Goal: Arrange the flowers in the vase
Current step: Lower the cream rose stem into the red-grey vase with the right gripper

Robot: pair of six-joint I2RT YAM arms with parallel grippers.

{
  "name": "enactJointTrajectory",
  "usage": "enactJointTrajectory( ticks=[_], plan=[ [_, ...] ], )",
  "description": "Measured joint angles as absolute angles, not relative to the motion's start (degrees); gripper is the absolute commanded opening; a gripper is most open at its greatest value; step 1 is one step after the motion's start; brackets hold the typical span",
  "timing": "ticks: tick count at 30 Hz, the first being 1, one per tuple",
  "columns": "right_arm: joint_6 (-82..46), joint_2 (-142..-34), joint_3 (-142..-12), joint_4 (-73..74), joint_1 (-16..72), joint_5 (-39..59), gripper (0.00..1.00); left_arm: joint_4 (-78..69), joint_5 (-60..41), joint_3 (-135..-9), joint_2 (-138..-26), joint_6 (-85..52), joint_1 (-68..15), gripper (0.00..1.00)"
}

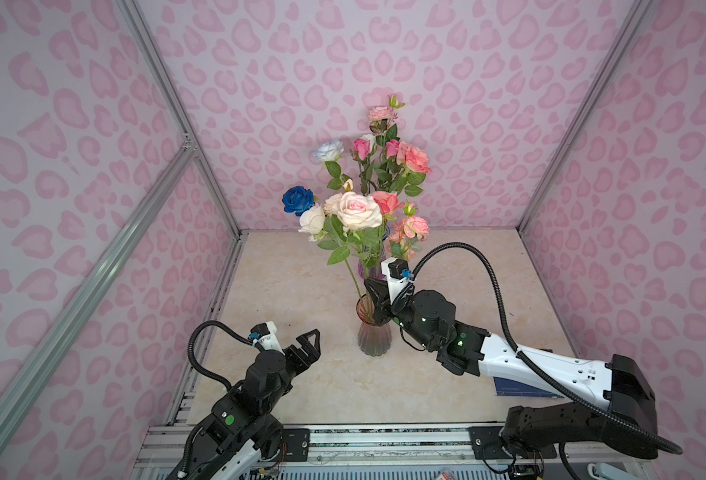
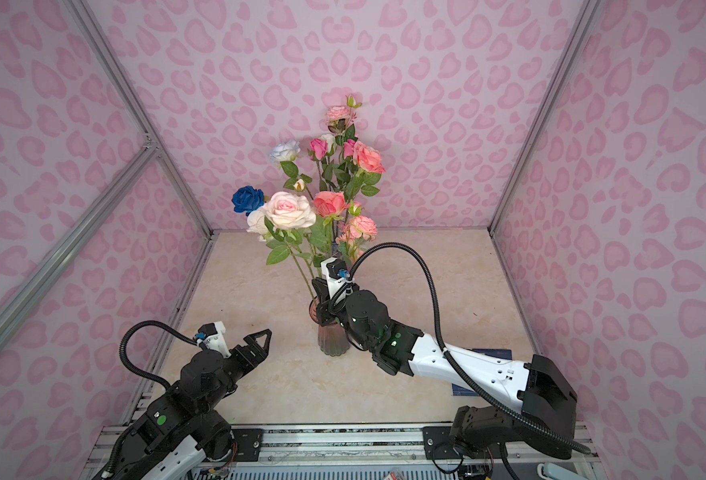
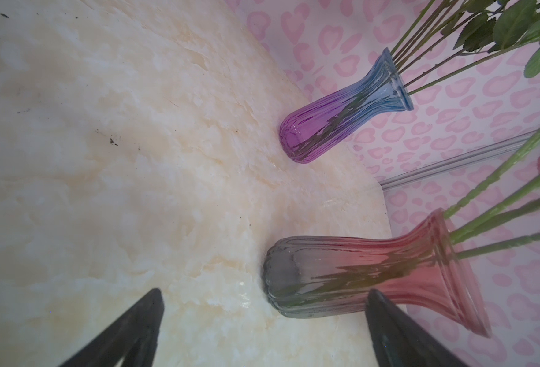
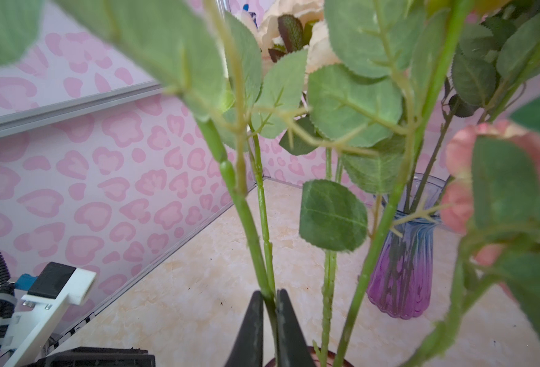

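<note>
Right claw (image 4: 270,302): narrow, pinched on one stem (image 4: 256,241) just above the rim of the pink vase (image 1: 374,336). The stem fills the gap between the fingers, so I read it as held, not released.

Key relation: the stem's long axis is near upright, leaning from the rim toward 11 o'clock in a top view. The claw comes at it from 4 o'clock, fingers roughly square across it. The stem's foot looks to be inside the vase, but I can't see it.

Flowers (image 1: 359,210): all the ones I can see stand in vases. One bunch is in the pink vase at the centre of the table (image 1: 284,291). The rest are in the purple vase (image 3: 341,117) just behind, at 12 o'clock. The heads of the two bunches overlap in both top views.

Right arm: stretched high from 4 o'clock, wrist camera up among the leaves. It's the nearer arm.

Left claw (image 1: 307,345): wide, empty, at 8 o'clock of the pink vase, apart from it, pointing its way.

Judgement: placement nearly done. Next is to let go and back out toward 4 o'clock. Neighbouring stems sit just beside the fingers, so a snag could drag them or tip the vase.
</note>
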State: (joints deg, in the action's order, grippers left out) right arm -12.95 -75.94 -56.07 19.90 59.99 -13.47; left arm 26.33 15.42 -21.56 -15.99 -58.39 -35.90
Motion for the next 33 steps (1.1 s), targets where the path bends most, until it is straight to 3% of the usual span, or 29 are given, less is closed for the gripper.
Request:
enactJointTrajectory(
  ticks=[20,26,29,33],
  plan=[
    [-14.7,-67.6,-56.6,13.3,61.5,-17.8,0.25,24.4,15.2,-20.4,-17.8,-58.4,-35.9,1.00],
    [-18.5,-66.9,-63.4,-0.5,61.5,-23.3,0.30,23.0,14.8,-18.3,-17.9,-58.6,-35.9,1.00],
    [-22.3,-68.4,-69.0,-10.9,61.3,-26.1,0.39,22.2,14.8,-18.4,-18.6,-58.4,-35.9,1.00],
    [-27.8,-71.0,-74.2,-24.0,59.6,-27.0,0.40,22.2,14.8,-19.4,-20.5,-57.0,-35.9,1.00]
  ],
)
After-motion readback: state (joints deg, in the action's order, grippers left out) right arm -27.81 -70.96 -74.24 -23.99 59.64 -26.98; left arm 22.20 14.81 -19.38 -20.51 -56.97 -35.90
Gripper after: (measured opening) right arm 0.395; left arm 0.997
